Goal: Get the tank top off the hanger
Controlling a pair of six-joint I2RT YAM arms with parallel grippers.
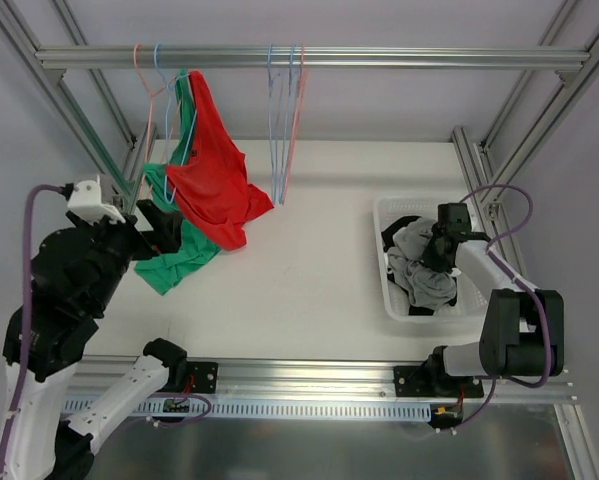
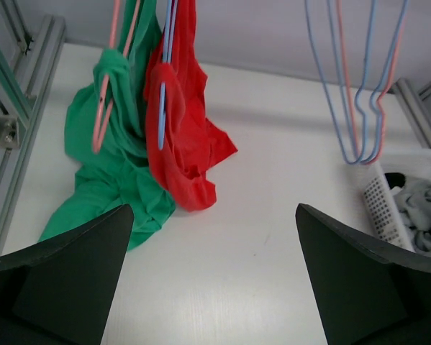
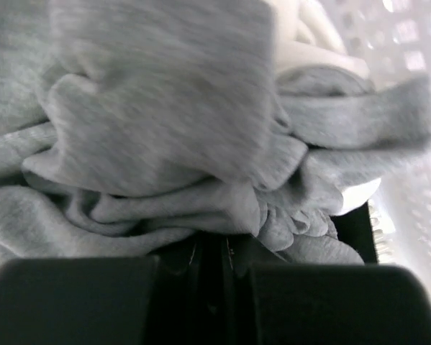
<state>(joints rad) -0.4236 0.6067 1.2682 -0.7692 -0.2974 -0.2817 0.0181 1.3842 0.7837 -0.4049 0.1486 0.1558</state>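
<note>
Red tank top (image 1: 217,185) on blue hanger (image 2: 162,108) at rail, green garment (image 2: 100,194) alongside, spare hangers (image 2: 360,158) near; left fingers (image 2: 78,280) spread; right fingers (image 3: 78,302) pressed together amid grey clothes (image 3: 165,108) in basket (image 1: 384,265) on bench (image 1: 309,270).

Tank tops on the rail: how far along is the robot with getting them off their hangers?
Partly done, it seems: several hangers hang bare, and grey clothing lies in the basket, where the shut right hand presses in. The open left hand faces the green tank top, gripping nothing. That and the red tank top remain on hangers.
</note>
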